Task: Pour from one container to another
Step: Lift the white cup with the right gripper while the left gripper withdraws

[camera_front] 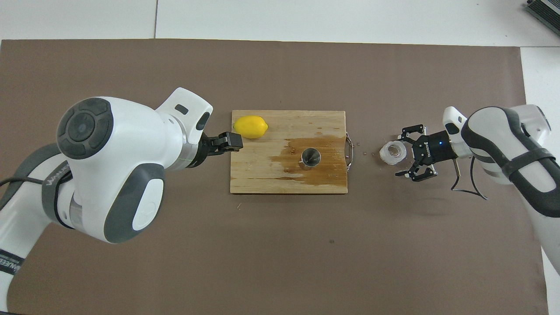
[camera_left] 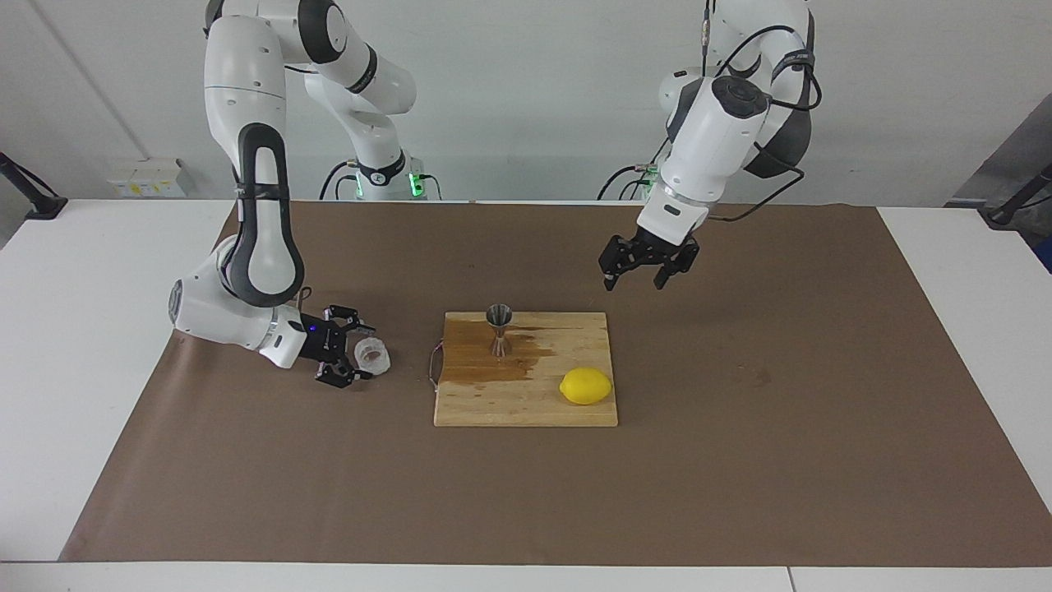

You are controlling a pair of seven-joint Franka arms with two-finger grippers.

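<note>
In the overhead view the left arm's bulky white wrist hides most of the left claw [camera_front: 227, 143], so only a dark tip shows there just beside the lemon [camera_front: 250, 127]; the facing view shows that claw [camera_left: 648, 270] raised in the air, fingers spread apart and holding nothing, hanging over bare brown mat [camera_left: 740, 460] just off the cutting board's [camera_left: 526, 403] corner on the robots' side. The right claw [camera_left: 355, 355] is low at the surface, its fingers wide apart around the clear cup [camera_left: 371, 354], which stands upright on the mat with its round mouth showing; whether a fingertip touches the cup cannot be told, and nothing shows it gripped. From above, the cup [camera_front: 393, 152] sits at the tips of the right claw [camera_front: 409, 153], between that claw and the board's metal handle [camera_front: 349, 148]. A few tiny droplets on the mat there are hard to make out. The jigger [camera_left: 498, 327] stands upright on the board in a dark wet stain [camera_left: 477, 349], well apart from both claws. Wide bare mat lies on every side of the board, and the mat's edges leave white surface [camera_left: 49, 345] at both ends.
</note>
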